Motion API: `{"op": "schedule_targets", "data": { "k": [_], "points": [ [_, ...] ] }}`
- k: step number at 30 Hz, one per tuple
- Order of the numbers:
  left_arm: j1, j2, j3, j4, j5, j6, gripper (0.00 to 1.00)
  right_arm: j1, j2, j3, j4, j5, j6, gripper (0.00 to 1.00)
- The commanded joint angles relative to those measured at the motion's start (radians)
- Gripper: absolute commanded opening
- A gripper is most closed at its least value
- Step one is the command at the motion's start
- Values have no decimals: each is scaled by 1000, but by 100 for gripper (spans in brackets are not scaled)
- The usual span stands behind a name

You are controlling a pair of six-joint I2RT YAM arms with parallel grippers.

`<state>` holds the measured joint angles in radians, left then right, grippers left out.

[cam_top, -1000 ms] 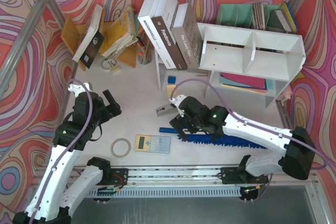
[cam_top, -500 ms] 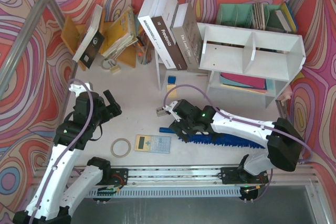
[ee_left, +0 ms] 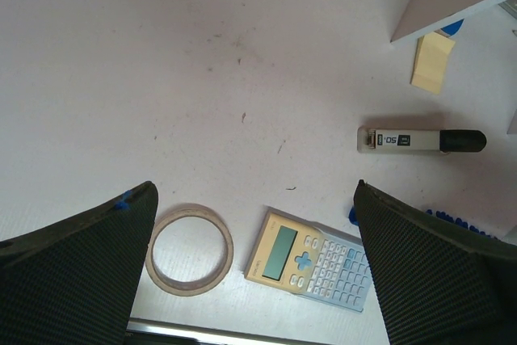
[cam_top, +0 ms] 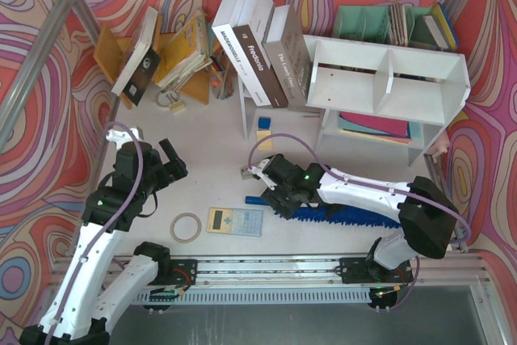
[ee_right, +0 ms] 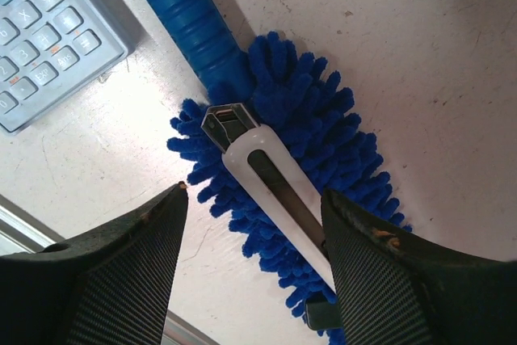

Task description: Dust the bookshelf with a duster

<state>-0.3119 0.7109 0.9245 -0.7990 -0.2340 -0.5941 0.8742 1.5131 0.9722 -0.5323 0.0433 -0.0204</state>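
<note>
Duster (cam_top: pixel 347 216) lies flat on the surface (cam_top: pixel 210 139), close to the near edge and right of centre, its blue handle (ee_right: pixel 190 14) pointing left toward a calculator (cam_top: pixel 234 221). The right hand (cam_top: pixel 279 191) is down over it where the handle meets the fluffy head. From the wrist, that hand (ee_right: pixel 254 195) has its fingers partly apart, the left one beside the head and the right one over the head and its white spine. The left finger is clear of the fluff, and no grip on the duster can be seen.

The bookshelf (cam_top: pixel 388 78) stands well apart toward the far right corner. Its two upper cubbies face up and flat books lie on the tier below.

The left hand (cam_top: pixel 171 159) hangs over the left half of the surface. Its fingers are spread wide and hold nothing (ee_left: pixel 254 187). Under it sit a tape ring (ee_left: pixel 190 250) and the calculator (ee_left: pixel 311 260), just beside each other near the near edge. A small grey-and-black tool (ee_left: pixel 420 140) lies farther in.
</note>
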Motion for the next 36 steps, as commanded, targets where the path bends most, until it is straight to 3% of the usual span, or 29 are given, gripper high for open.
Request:
{"op": "schedule_targets", "data": {
  "k": [1,24,36],
  "points": [
    [-1,-14,-25,-12,10,1,98,5,18,-8,23,27,-23,63],
    [-1,-19,-28,-14,7,-7,99,-12,86,10,35,75,-21,53],
    [-1,-11,-26,-16,4,-7,98,-11,99,42,34,78,-25,39]
  ]
}}
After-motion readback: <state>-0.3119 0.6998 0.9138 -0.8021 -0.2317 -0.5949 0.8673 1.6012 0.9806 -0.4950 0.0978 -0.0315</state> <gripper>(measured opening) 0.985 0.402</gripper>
